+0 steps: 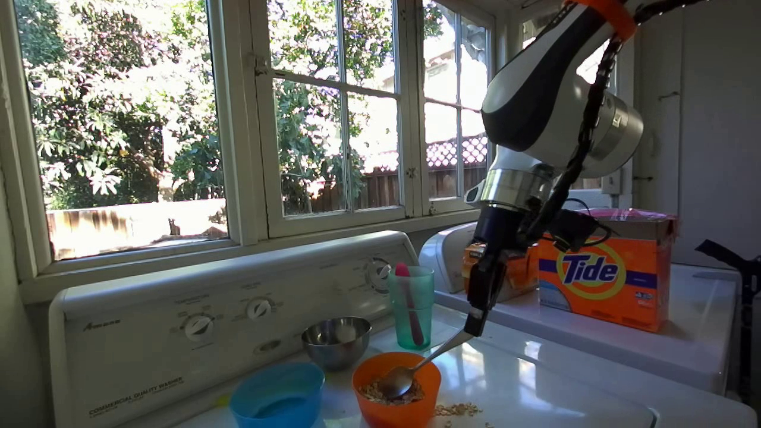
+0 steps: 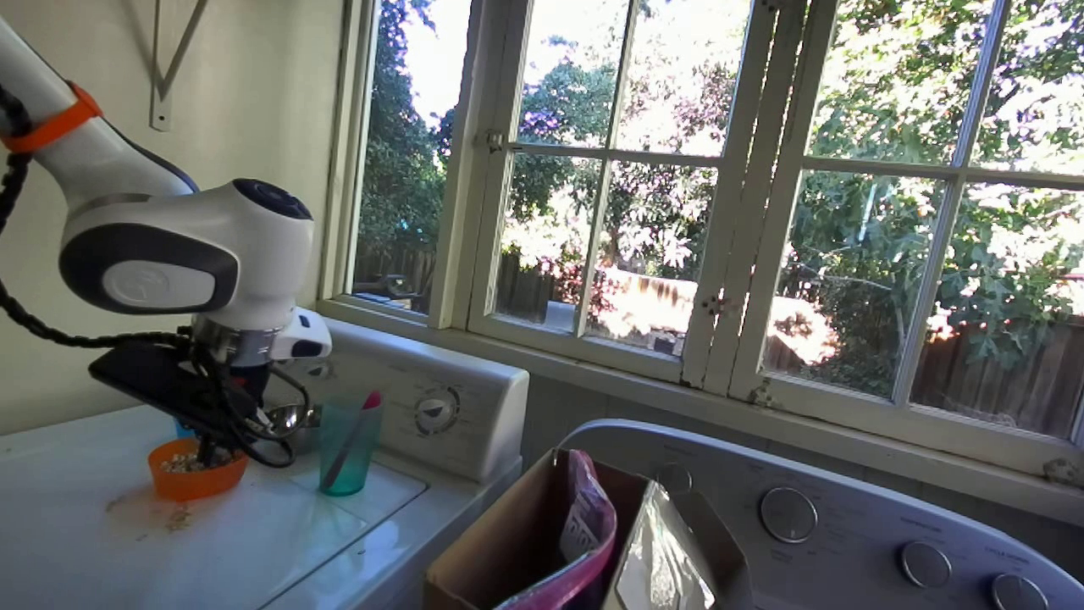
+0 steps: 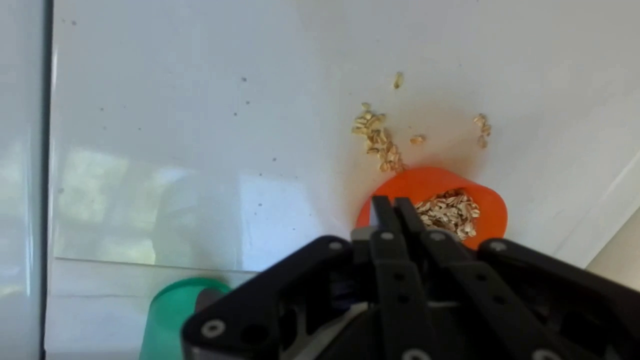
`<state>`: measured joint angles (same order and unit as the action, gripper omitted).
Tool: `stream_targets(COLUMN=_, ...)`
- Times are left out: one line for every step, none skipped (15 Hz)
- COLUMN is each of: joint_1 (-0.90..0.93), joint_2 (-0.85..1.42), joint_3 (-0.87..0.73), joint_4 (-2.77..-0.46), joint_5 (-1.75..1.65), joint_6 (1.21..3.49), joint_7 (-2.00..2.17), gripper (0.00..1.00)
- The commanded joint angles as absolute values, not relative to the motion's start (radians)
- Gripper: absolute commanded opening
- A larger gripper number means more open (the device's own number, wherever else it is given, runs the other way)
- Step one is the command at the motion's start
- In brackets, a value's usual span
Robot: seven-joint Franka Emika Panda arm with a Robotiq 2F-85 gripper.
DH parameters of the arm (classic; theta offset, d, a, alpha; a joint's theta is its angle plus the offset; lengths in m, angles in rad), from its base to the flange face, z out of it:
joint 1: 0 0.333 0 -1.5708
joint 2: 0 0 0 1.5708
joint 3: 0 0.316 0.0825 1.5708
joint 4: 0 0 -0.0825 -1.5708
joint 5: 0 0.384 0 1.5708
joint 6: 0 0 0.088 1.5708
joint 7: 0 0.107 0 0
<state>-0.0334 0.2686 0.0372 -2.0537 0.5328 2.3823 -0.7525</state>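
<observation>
1 box (image 1: 606, 276) reads "Tide"; end effector (image 1: 474, 324) grips a spoon (image 1: 402, 379).

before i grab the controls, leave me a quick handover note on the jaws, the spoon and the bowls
Jaws: shut on the spoon, by its handle.
Spoon: slants down, head inside the orange bowl, at the oats.
Nearby: blue bowl, metal bowl, and green cup with a pink utensil leaning in it.
Done: spoon gripped, its head in the orange bowl.
Left: the head is not yet out of that bowl; I can't tell whether it carries oats. Spilled oats lie beside the bowl on the washer.
</observation>
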Motion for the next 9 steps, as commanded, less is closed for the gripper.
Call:
stream_targets(joint_1=-0.033, joint_2=0.322, joint_3=0.067, joint_4=-2.0, joint_5=0.44, joint_6=2.414, joint_7=-0.717, gripper=0.01)
stream_targets(joint_1=-0.037, joint_2=0.331, joint_3=0.076, joint_4=-1.988, joint_5=0.432, joint_6=2.406, joint_7=-0.72, gripper=0.01)
stream_targets(joint_1=-0.046, joint_2=0.341, joint_3=0.086, joint_4=-1.974, joint_5=0.44, joint_6=2.381, joint_7=-0.727, gripper=0.01)
stream_targets(joint_1=-0.055, joint_2=0.351, joint_3=0.095, joint_4=-1.96, joint_5=0.453, joint_6=2.357, joint_7=-0.735, gripper=0.01)
stream_targets(joint_1=-0.07, joint_2=0.36, joint_3=0.11, joint_4=-1.947, joint_5=0.48, joint_6=2.324, joint_7=-0.759, gripper=0.01)
stream_targets(joint_1=-0.085, joint_2=0.369, joint_3=0.124, joint_4=-1.934, joint_5=0.506, joint_6=2.289, joint_7=-0.778, gripper=0.01)
stream_targets(joint_1=-0.095, joint_2=0.377, joint_3=0.131, joint_4=-1.922, joint_5=0.517, joint_6=2.247, joint_7=-0.781, gripper=0.01)
stream_targets(joint_1=-0.112, joint_2=0.385, joint_3=0.144, joint_4=-1.906, joint_5=0.542, joint_6=2.19, joint_7=-0.803, gripper=0.01)
stream_targets(joint_1=-0.124, joint_2=0.394, joint_3=0.151, joint_4=-1.894, joint_5=0.564, joint_6=2.146, joint_7=-0.821, gripper=0.01)
